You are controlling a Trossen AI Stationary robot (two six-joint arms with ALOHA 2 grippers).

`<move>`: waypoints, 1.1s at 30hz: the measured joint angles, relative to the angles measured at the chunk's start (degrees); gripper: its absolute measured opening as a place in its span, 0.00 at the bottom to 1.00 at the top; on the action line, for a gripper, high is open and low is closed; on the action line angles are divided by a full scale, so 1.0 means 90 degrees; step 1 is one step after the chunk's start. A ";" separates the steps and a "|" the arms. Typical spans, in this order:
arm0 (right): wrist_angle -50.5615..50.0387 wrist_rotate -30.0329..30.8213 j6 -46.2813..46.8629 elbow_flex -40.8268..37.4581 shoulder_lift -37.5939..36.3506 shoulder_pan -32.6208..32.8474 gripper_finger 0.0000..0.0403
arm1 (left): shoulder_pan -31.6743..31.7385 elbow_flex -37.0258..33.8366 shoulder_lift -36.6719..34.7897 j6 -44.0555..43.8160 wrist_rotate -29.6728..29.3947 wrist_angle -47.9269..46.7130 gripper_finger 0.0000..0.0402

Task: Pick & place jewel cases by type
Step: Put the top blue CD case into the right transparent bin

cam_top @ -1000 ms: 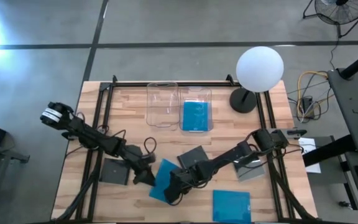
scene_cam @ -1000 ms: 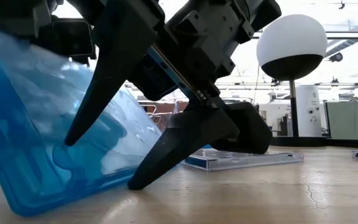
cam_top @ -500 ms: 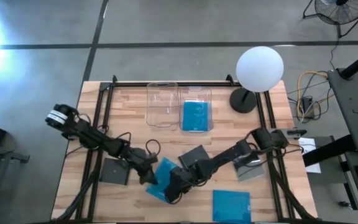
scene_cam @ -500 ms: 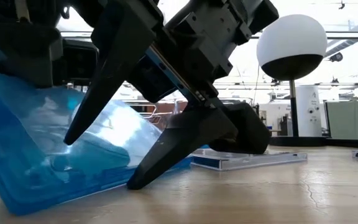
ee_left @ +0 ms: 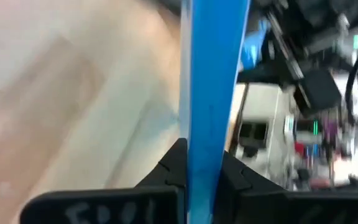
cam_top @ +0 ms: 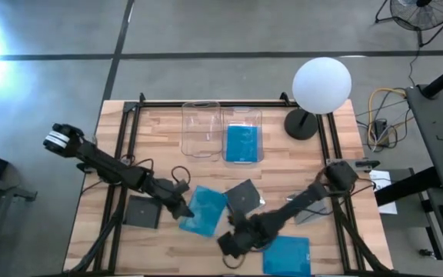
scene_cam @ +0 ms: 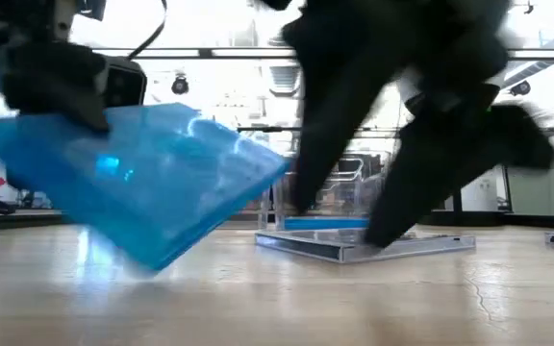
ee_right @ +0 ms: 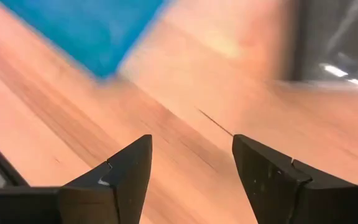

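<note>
A bright blue jewel case (cam_top: 206, 209) hangs tilted near the table's middle, and my left gripper (cam_top: 181, 209) is shut on its left edge. In the low view this case (scene_cam: 152, 178) slopes, with its low corner close above the wood. My right gripper (cam_top: 229, 245) stands open just to the near right of it, over bare table (ee_right: 191, 146), touching nothing. A second blue case (cam_top: 287, 255) lies flat at the near edge. One dark case (cam_top: 143, 211) lies at the left and another (cam_top: 242, 195) beside the held one. A third blue case (cam_top: 242, 143) rests in the right clear bin. My left gripper pinches the blue case's edge (ee_left: 205, 146) between its two fingers (ee_left: 174, 167), one on each flat face. The fingers come from the table's left, slanting down. The case sticks out beyond them, tilted; its far corner (scene_cam: 154, 259) is low, close to the table.
Two clear bins (cam_top: 201, 129) stand side by side at the far middle. A white globe lamp (cam_top: 321, 85) stands at the far right. A pale case (cam_top: 311, 212) lies under the right arm. Black rails (cam_top: 121, 177) run along the table's sides.
My left gripper has shut on the blue case's left edge and taken hold. My right gripper, which propped the case up steeply, has drawn away toward the near right and left it. The case has dropped from a steep lean to a flatter tilt and come off the table.
</note>
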 joint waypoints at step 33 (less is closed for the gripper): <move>-0.2319 0.1382 0.2303 -0.1148 -0.2113 0.0954 0.54 | 0.4898 0.5825 0.3524 0.0559 0.1814 -0.3180 0.06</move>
